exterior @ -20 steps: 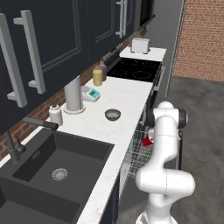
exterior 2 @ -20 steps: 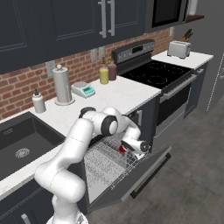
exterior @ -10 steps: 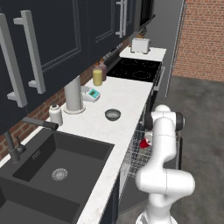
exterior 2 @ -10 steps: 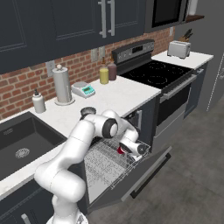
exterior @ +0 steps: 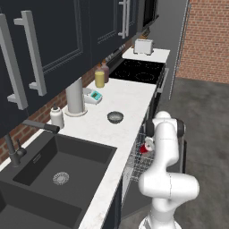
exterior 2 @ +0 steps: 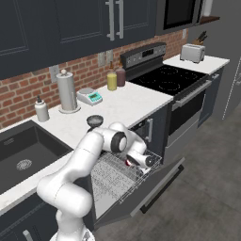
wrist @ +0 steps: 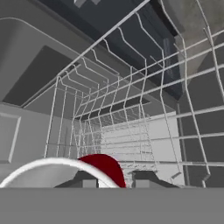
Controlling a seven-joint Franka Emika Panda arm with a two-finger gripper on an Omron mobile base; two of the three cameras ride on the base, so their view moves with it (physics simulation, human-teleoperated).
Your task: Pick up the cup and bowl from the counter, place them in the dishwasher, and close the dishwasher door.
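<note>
The red cup point(wrist: 106, 168) with its white rim sits between my fingertips, and my gripper point(wrist: 114, 180) has opened around its wall. I am letting go of the cup point(exterior: 143, 148) low at the silver wire rack point(exterior: 134, 163) of the open dishwasher. In the right base view the cup point(exterior 2: 127, 163) peeks out under my gripper point(exterior 2: 132, 162), above the rack point(exterior 2: 114, 177). The dishwasher door point(exterior 2: 151, 186) hangs open, tilted down. The grey metallic bowl point(exterior: 115, 117) rests on the white counter point(exterior: 129, 96), left of my arm; the bowl point(exterior 2: 94, 121) is near the counter's front edge.
A dark sink point(exterior: 56, 166) is set into the counter to the left. A paper-towel roll point(exterior: 75, 95), soap bottle point(exterior: 56, 116), small scale point(exterior: 94, 96), and yellow jar point(exterior: 99, 79) stand along the brick wall. Beyond lie the black cooktop point(exterior: 138, 70) and a toaster point(exterior: 143, 46).
My hand has gone lower and a little further in over the rack, carrying the red cup with it. The bowl has stayed put.
</note>
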